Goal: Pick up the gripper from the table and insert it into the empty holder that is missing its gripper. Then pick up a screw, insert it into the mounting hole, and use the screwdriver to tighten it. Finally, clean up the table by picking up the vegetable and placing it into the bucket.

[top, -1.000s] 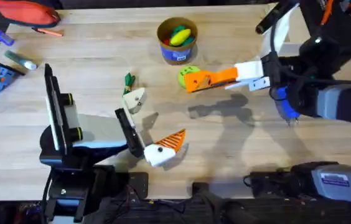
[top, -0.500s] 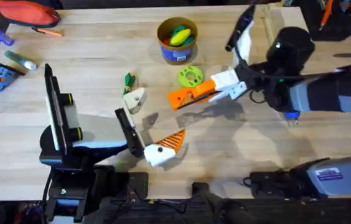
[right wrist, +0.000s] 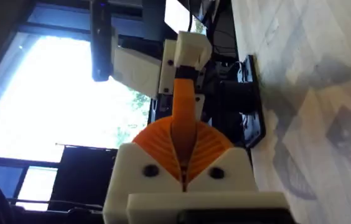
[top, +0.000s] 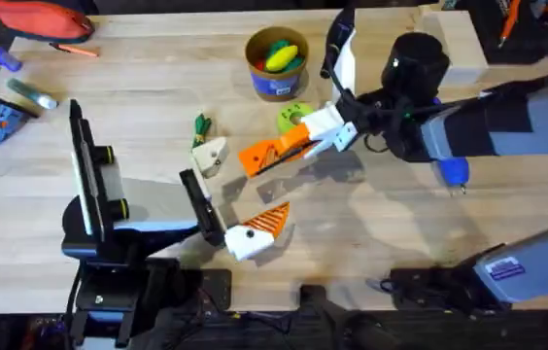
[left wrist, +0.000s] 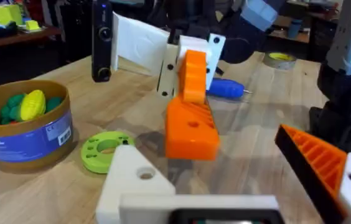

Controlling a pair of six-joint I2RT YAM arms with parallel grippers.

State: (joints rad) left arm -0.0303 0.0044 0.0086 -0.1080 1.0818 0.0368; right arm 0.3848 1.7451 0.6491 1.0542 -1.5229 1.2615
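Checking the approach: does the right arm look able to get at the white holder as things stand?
Probably yes. The right gripper hangs just beside the holder, with bare table between them. The vegetable lies at the holder's far side, off that line.

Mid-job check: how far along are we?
Done: nothing I can confirm. The small white angular plastic holder is fixed on the left gripper with no orange part in it. The slender dark-green toy vegetable lies close by, outside the orange-rimmed bucket. In hand: the right gripper, shut, hangs near the holder. Left: insertion, screw, tightening with the blue screwdriver, cleanup.
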